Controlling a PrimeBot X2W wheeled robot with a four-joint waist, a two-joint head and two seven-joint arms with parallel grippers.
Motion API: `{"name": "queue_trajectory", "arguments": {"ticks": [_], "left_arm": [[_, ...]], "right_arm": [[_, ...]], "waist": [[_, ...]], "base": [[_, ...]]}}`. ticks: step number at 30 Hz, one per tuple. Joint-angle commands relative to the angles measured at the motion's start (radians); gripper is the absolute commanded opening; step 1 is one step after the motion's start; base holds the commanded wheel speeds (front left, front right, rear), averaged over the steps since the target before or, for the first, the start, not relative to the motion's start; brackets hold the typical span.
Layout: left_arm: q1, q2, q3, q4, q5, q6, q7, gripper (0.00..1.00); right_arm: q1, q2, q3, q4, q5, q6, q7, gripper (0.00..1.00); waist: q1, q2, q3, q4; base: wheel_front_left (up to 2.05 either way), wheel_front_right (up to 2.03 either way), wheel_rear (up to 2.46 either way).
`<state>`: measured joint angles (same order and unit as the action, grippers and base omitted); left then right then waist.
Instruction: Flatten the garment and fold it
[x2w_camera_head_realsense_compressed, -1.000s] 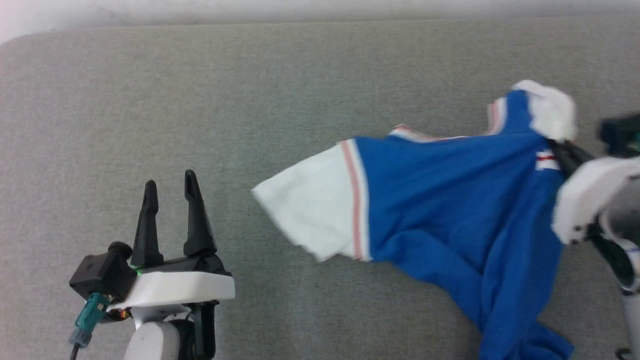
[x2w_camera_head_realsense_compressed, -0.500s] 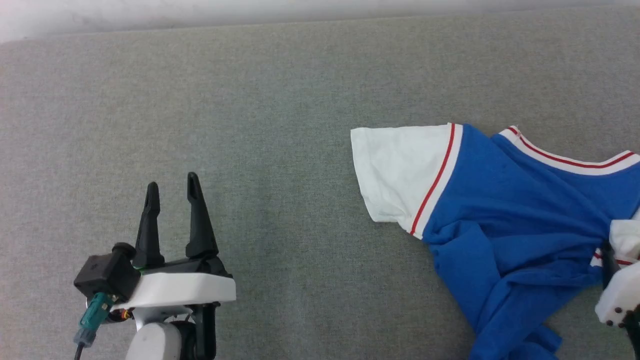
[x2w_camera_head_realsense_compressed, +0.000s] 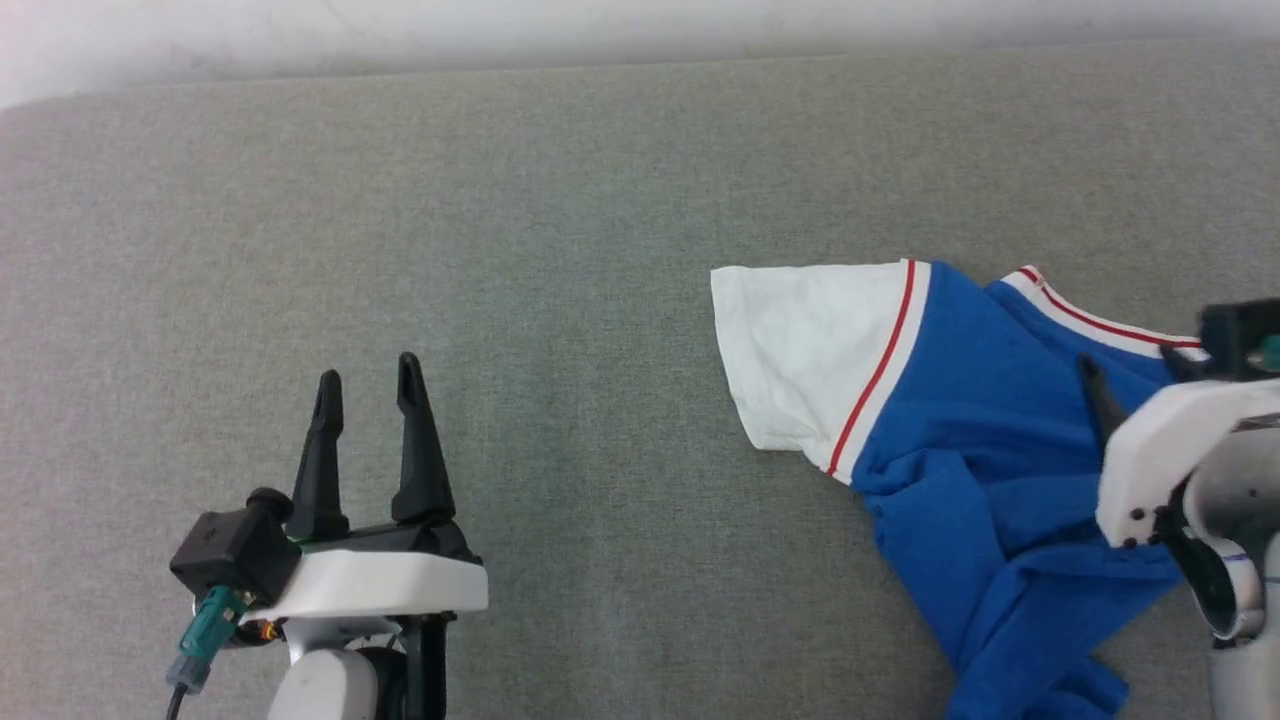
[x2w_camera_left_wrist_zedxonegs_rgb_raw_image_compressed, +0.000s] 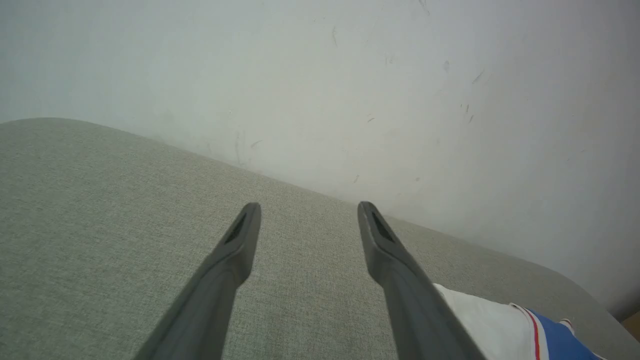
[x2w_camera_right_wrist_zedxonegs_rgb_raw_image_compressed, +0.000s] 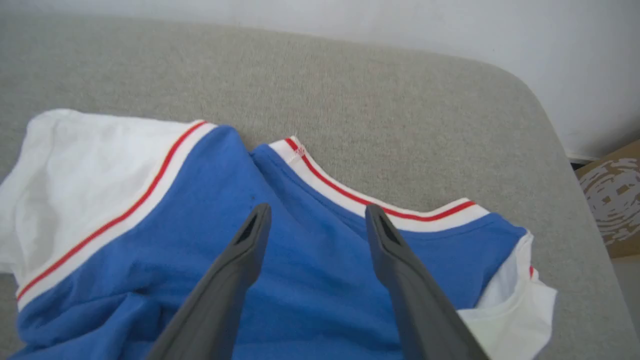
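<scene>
Rumpled T-shirt (x2w_camera_head_realsense_compressed: 960, 430) at right of the head view; right gripper (x2w_camera_right_wrist_zedxonegs_rgb_raw_image_compressed: 317, 212) spread, empty, over its chest; left gripper (x2w_camera_head_realsense_compressed: 368, 372) spread at lower left. A one-sided pinch risks dragging the bunched cloth, not flattening it.

A grey-green woven surface (x2w_camera_head_realsense_compressed: 560, 250) meets a scuffed white wall (x2w_camera_left_wrist_zedxonegs_rgb_raw_image_compressed: 400, 75), with a brown cardboard box (x2w_camera_right_wrist_zedxonegs_rgb_raw_image_compressed: 610, 200) beyond its rounded corner.
</scene>
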<state>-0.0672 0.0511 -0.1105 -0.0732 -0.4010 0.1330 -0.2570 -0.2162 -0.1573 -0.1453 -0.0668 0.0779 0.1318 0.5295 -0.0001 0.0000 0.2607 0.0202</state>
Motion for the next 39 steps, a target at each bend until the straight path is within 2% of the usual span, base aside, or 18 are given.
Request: {"name": "queue_trajectory", "arguments": {"ticks": [1,5,9,10,11,15,19,24,28,31,36,37,38,39], "left_arm": [[-0.002,-0.001,-0.006,0.004,-0.006,-0.006,-0.005,1.0],[-0.011,-0.001,-0.016,0.007,-0.01,-0.006,-0.005,1.0],[-0.022,-0.001,-0.021,0.011,-0.013,-0.006,-0.005,1.0],[-0.023,-0.001,-0.02,0.012,-0.015,-0.005,-0.005,1.0],[-0.024,-0.001,-0.021,0.012,-0.016,-0.005,-0.005,1.0],[-0.027,-0.001,-0.019,0.014,-0.023,-0.002,-0.005,1.0],[-0.022,-0.001,-0.011,0.015,-0.03,0.001,-0.005,1.0],[-0.017,-0.001,-0.008,0.014,-0.039,0.004,-0.005,1.0],[-0.017,-0.001,-0.007,0.013,-0.043,0.005,-0.005,1.0],[-0.017,-0.001,-0.008,0.011,-0.045,0.005,-0.005,1.0],[-0.018,-0.001,-0.01,0.014,-0.048,0.005,-0.005,1.0],[-0.018,-0.001,-0.01,0.015,-0.05,0.005,-0.005,1.0],[-0.019,-0.001,-0.011,0.015,-0.051,0.005,-0.005,1.0],[-0.019,-0.001,-0.011,0.016,-0.052,0.005,-0.005,1.0]], "right_arm": [[-0.021,-0.015,0.02,0.039,0.002,-0.001,0.041,1.0],[-0.06,-0.055,0.082,0.157,-0.01,-0.001,0.135,1.0],[-0.098,-0.084,0.141,0.26,-0.007,-0.001,0.154,1.0],[-0.106,-0.088,0.151,0.283,-0.001,-0.001,0.151,0.6],[-0.114,-0.093,0.155,0.302,-0.001,-0.001,0.139,0.0],[-0.151,-0.099,0.17,0.341,0.007,-0.001,0.091,0.0],[-0.215,-0.113,0.229,0.314,0.022,-0.001,0.034,0.0],[-0.321,-0.105,0.384,0.248,0.076,-0.001,-0.014,0.0],[-0.385,-0.053,0.535,0.22,0.137,-0.001,-0.037,0.0],[-0.391,-0.029,0.655,0.231,0.182,-0.001,-0.03,0.0],[-0.363,-0.052,0.788,0.307,0.228,-0.001,-0.022,0.0],[-0.358,-0.062,0.803,0.323,0.23,-0.001,-0.02,0.2],[-0.356,-0.07,0.812,0.336,0.233,-0.001,-0.022,0.89],[-0.353,-0.074,0.808,0.345,0.238,-0.001,-0.028,1.0]], "waist": [[0.0001,0.0,0.013,0.015],[0.0001,0.0,0.032,0.039],[0.0001,0.0,0.047,0.064],[0.0001,0.0,0.049,0.068],[0.0001,0.0,0.051,0.073],[0.0001,0.0,0.049,0.087],[0.0001,0.0,0.031,0.09],[0.0001,0.0,0.015,0.089],[0.0001,0.0,0.016,0.093],[0.0001,0.0,0.021,0.102],[0.0001,0.0,0.028,0.116],[0.0001,0.0,0.028,0.119],[0.0001,0.0,0.029,0.121],[0.0001,0.0,0.029,0.121]], "base": [[0.0,0.0,0.0],[0.0,0.0,0.0],[0.0,0.0,0.0],[0.0,0.0,0.0],[0.0,0.0,0.0],[0.0,0.0,0.0],[0.0,0.0,0.0],[0.0,0.0,0.0],[0.0,0.0,0.0],[0.0,0.0,0.0],[0.0,0.0,0.0],[0.0,0.0,0.0],[0.0,0.0,0.0],[0.0,0.0,0.0]]}}
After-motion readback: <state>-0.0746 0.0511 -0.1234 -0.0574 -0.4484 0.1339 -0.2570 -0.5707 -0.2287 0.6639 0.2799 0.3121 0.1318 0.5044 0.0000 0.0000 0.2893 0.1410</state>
